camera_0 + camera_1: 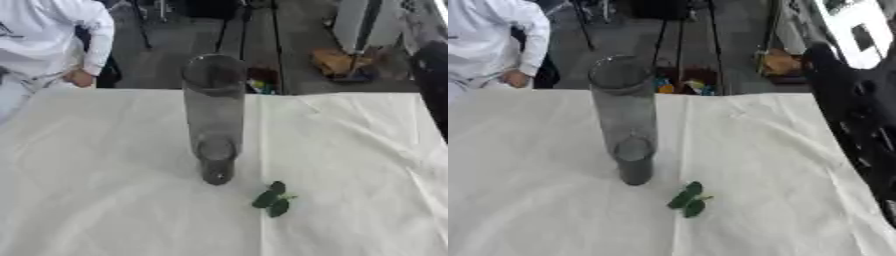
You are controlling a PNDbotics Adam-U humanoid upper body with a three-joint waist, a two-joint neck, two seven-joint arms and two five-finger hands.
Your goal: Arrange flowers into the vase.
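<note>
Empty vase, one green sprig on the cloth

The tall clear vase (213,117) stood upright mid-table on the white tablecloth (105,200), probably central for easy reach; a leafy sprig (274,199) lay just near-right of its base, not yet placed; the right arm (855,125) loomed along the right edge; I could not tell its fingers' state; no left hand showed.

Tall clear vase (214,117) upright; green leafy sprig (274,199) lies near its base.
</note>
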